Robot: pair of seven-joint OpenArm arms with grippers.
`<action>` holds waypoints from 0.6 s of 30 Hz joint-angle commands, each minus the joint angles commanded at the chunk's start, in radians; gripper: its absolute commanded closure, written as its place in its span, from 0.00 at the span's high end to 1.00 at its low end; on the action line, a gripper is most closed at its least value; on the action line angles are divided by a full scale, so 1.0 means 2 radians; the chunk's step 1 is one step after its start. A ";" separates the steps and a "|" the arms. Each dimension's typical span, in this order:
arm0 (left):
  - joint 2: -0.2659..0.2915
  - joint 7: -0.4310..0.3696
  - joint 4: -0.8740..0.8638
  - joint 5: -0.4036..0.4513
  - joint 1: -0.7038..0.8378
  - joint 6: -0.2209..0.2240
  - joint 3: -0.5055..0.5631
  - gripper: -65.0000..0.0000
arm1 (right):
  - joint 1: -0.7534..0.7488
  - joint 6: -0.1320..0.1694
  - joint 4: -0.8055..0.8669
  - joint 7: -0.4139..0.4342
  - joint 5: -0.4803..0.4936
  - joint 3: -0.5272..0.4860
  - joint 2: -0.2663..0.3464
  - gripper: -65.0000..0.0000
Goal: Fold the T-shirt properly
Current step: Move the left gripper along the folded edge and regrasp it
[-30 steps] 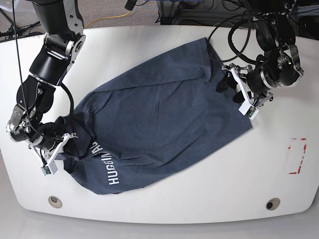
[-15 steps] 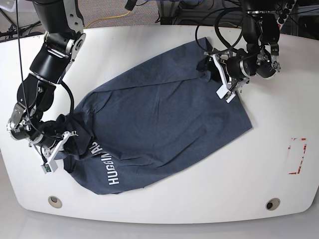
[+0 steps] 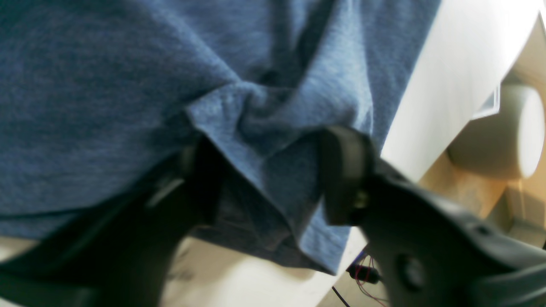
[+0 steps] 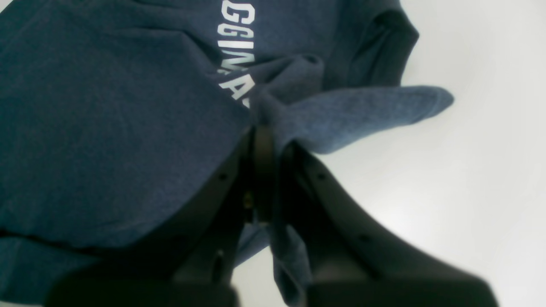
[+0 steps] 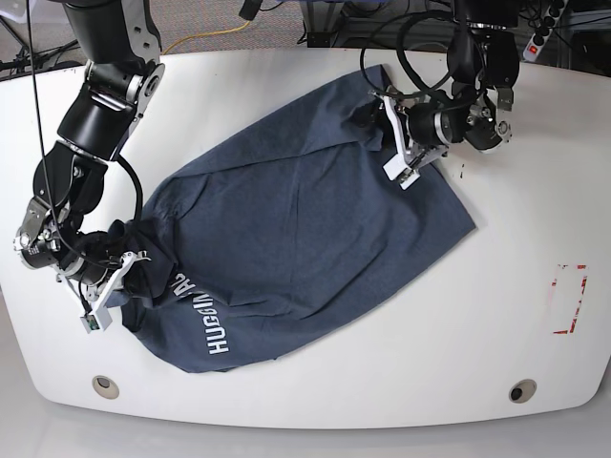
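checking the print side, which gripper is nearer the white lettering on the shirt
Right. The right gripper is shut on the T-shirt right beside the white lettering; the left gripper, fingers closed, holds the far corner.

We're looking at a robotics lab: a wide white rounded counter carries two black jointed robot arms, with black cables looping over the far edge. Behind it there's brown wooden floor, a yellow cord trailing across, and a white power strip. A red tape rectangle marks the counter's surface, and two round metal grommets sit near the front edge.
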 joint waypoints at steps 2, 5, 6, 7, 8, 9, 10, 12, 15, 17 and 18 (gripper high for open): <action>0.000 0.000 0.001 0.000 0.001 0.000 0.000 0.21 | 0.001 0.000 0.000 0.000 0.000 0.000 0.000 0.00; 0.000 -0.002 0.002 0.001 0.002 0.000 -0.002 0.14 | 0.000 0.000 0.000 0.000 0.000 0.001 0.000 0.00; 0.000 -0.006 0.002 0.002 0.002 0.000 -0.003 0.12 | 0.000 0.000 0.000 0.000 0.000 0.001 0.000 0.00; -0.001 -0.013 0.002 0.012 0.002 0.000 -0.008 0.08 | 0.000 0.000 0.000 0.000 0.000 0.001 0.000 0.00; -0.001 -0.018 0.002 0.019 0.002 0.000 -0.012 0.07 | 0.000 0.000 0.000 0.000 0.000 0.001 0.000 0.00; -0.001 -0.028 0.005 0.033 0.002 0.000 -0.019 0.06 | 0.000 0.000 0.000 0.000 0.000 0.001 0.000 0.00; -0.001 -0.035 0.006 0.051 0.002 0.000 -0.028 0.05 | 0.000 0.000 0.000 0.000 0.000 0.001 0.000 0.00; -0.002 -0.039 0.004 0.079 -0.002 0.000 -0.043 0.05 | 0.000 0.000 0.001 0.000 0.000 0.001 0.000 0.00; -0.004 -0.039 0.004 0.102 -0.025 -0.002 -0.062 0.05 | 0.000 0.000 0.002 0.000 0.000 0.001 0.000 0.00; -0.006 -0.039 0.002 0.114 -0.042 -0.002 -0.065 0.05 | 0.000 0.000 0.003 -0.001 0.001 0.001 0.000 0.00; -0.015 -0.039 -0.002 0.124 -0.054 -0.002 -0.065 0.05 | 0.000 0.000 0.003 -0.001 0.001 0.001 0.000 0.00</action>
